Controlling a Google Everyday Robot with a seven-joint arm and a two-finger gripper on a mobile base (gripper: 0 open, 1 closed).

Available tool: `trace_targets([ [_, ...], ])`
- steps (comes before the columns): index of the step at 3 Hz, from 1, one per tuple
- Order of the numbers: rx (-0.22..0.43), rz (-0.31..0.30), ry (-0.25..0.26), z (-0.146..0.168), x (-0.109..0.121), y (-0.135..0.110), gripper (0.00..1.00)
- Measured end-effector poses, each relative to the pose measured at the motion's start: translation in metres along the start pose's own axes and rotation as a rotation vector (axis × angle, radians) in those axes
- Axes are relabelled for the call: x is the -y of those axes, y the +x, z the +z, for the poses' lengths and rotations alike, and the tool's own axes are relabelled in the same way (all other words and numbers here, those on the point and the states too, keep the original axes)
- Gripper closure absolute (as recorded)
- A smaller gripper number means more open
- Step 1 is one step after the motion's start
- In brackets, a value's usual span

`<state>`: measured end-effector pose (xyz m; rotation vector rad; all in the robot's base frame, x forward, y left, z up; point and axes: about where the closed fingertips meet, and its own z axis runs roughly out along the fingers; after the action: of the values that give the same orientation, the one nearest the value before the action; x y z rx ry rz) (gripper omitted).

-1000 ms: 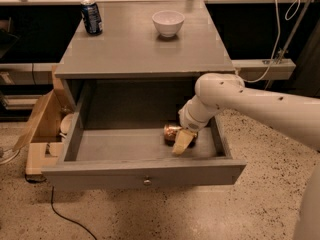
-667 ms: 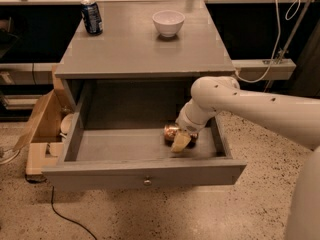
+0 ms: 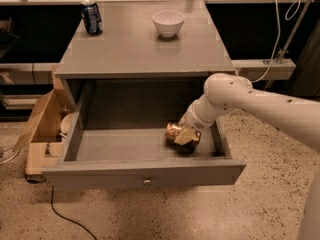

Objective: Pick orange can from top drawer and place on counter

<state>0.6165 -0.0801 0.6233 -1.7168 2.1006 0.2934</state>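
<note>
1. The top drawer (image 3: 100,171) stands pulled fully out from the grey cabinet. Its flat front faces the onlooker, with a small round knob (image 3: 147,181) at the middle.
2. The orange can (image 3: 174,132) is inside the drawer. It lies on its side on the drawer floor, right of centre and towards the front.
3. The pincer (image 3: 186,136) is down inside the drawer, around the orange can and touching it. The pincer is closing on the can.
4. The white arm (image 3: 260,106) enters over the drawer's right wall and slopes down to the pincer.
5. The bench (image 3: 135,49) lies directly above and behind the drawer. It carries a dark blue can (image 3: 92,17), upright at the far left corner, and a white bowl (image 3: 168,23) at the far edge, right of centre.
6. A cardboard box (image 3: 42,124) sits on the floor just left of the drawer.
</note>
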Motion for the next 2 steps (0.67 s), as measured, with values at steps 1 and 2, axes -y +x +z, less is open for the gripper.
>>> trace_targets([
  [1,0.113,-0.033,0.035,-0.053,0.008,-0.015,0.99],
  [2,0.191,-0.123,0.097,-0.130,0.021,-0.035,1.00],
])
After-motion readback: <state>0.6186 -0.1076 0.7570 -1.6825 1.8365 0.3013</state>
